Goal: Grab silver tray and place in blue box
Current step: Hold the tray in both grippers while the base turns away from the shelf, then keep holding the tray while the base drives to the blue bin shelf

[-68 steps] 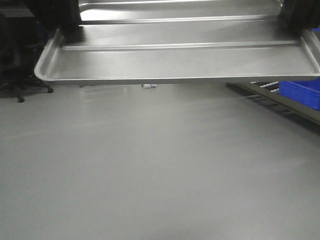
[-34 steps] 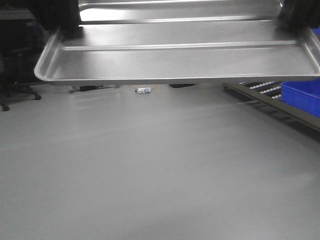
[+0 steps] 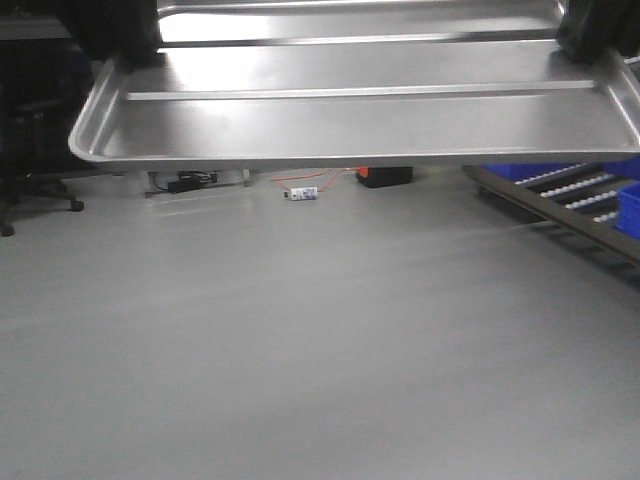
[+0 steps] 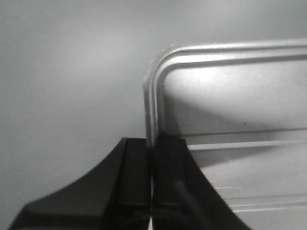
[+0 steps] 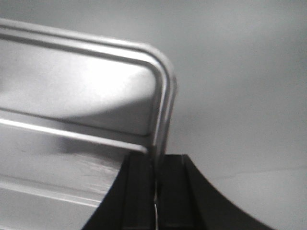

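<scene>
The silver tray (image 3: 360,120) hangs level above the floor and spans the top of the front view, its two ridge lines running across the base. My left gripper (image 4: 152,143) is shut on the lip of the tray's left short side (image 4: 149,110), close to a rounded corner. My right gripper (image 5: 156,160) is shut on the lip of the opposite short side (image 5: 165,110). In the front view both show as dark shapes, the left gripper (image 3: 120,40) and the right gripper (image 3: 592,30). A sliver of the blue box (image 3: 631,208) shows at the right edge.
A roller conveyor rail (image 3: 560,205) runs along the right, with more blue plastic (image 3: 520,171) behind it. On the grey floor lie a small white device with red wires (image 3: 301,193), an orange-black box (image 3: 385,177) and cables (image 3: 195,181). An office chair base (image 3: 40,195) stands at left.
The tray stays fixed in my grippers while the background shifts: the blue box slides toward the right edge, and the orange-black box and cables come into view under the tray.
</scene>
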### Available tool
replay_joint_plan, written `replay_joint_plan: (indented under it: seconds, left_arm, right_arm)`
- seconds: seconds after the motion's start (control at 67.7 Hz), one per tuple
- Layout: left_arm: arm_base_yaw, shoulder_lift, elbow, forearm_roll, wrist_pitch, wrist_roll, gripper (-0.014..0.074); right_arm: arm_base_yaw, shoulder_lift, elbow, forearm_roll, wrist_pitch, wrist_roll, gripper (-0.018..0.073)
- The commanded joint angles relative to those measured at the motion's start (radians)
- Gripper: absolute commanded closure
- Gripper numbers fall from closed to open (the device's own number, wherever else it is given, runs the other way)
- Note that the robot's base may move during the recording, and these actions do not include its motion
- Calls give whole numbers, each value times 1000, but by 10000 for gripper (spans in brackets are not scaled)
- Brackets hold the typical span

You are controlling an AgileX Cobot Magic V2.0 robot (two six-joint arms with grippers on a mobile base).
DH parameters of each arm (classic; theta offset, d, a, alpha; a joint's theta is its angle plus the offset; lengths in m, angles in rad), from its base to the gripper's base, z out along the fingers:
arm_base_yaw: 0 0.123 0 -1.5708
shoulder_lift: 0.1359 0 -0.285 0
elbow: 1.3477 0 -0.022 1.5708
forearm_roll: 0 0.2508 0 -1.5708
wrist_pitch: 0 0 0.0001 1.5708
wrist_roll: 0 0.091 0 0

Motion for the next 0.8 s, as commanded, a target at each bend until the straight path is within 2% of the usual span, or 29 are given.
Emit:
replay_joint_plan:
  seconds: [0.0, 0.783]
  left_arm:
    - [-6, -34, -31, 58, 70, 29, 701]
    - [-6, -34, -31, 58, 67, 29, 701]
  right_arm:
    - [-2, -25, -38, -67, -21, -23, 502]
    - [-2, -25, -38, -67, -21, -23, 502]
